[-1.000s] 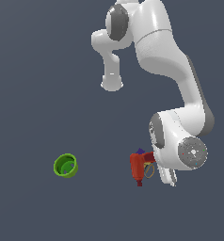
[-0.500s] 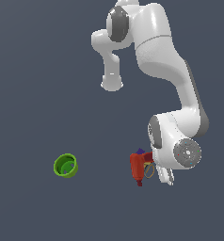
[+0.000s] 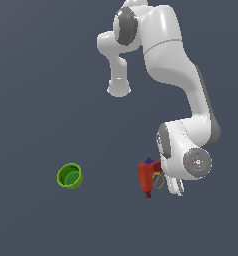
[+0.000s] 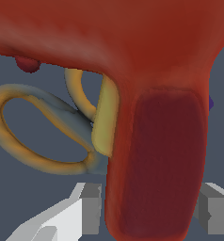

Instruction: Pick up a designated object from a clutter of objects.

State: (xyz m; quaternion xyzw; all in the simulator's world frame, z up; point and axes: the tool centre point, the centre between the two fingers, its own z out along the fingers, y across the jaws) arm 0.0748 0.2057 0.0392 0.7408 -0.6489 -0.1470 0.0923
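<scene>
The designated object, a red drill-shaped tool (image 3: 146, 178), lies in the clutter of objects, low and at the exterior view's right. Its dark red handle (image 4: 163, 160) fills the wrist view. My gripper (image 4: 149, 212) stands open, and its grey fingers (image 4: 88, 207) straddle that handle closely on both sides. In the exterior view the gripper (image 3: 175, 187) sits low beside the drill, mostly hidden by the wrist. The scissors' tan loop handles (image 4: 43, 127) lie right against the drill. A tiny purple cube (image 3: 149, 161) peeks out behind it.
A green cup (image 3: 70, 176) stands alone at the exterior view's left, well apart from the pile. The dark floor runs in all directions. The white arm (image 3: 191, 100) arches over the pile from above.
The arm's lower joints have shifted slightly toward the exterior view's left and settled lower by the drill. The drill, scissors and cup have not moved.
</scene>
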